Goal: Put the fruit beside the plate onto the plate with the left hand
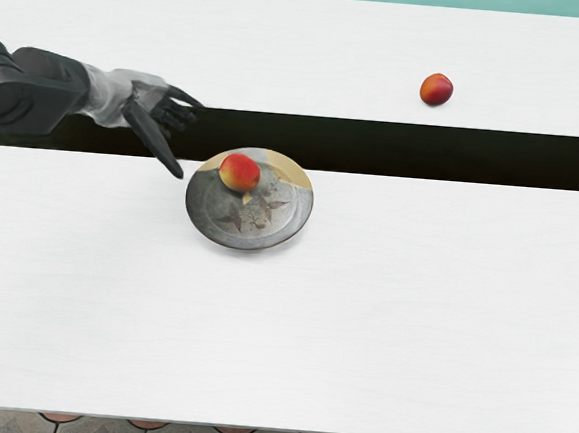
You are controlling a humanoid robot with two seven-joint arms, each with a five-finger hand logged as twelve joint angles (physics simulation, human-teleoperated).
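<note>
**Operator:** Start at the left. What do I have there?

**Spotter:** Your left arm [38, 91] comes in from the left edge, dark along the forearm and grey at the wrist. Your left hand [157, 111] hangs over the dark gap [425, 152] that runs between the far bench [282, 55] and the near bench [362, 313]. Its fingers [157, 141] are spread and hold nothing. One long digit slants down and to the right, with its tip over the near bench's far edge.

**Operator:** And the thing I was sent for?

**Spotter:** The fruit [240, 173], red with a yellow side, lies on the plate [268, 237], just to the right of your hand. It sits on the plate's far-left part, close to the rim and clear of your fingers. The tip of your outstretched digit ends just beside the plate's left rim, with a sliver of bench between them.

**Operator:** The plate itself?

**Spotter:** It is round, grey and metallic, with a yellowish far rim and a star-like figure in the middle. It lies flat on the near bench, right at the edge by the gap.

**Operator:** Anything farther right?

**Spotter:** A second fruit [436, 89] of the same colours lies on the far bench. It is well to the right of your hand, beyond the gap and well apart from the plate.
</note>
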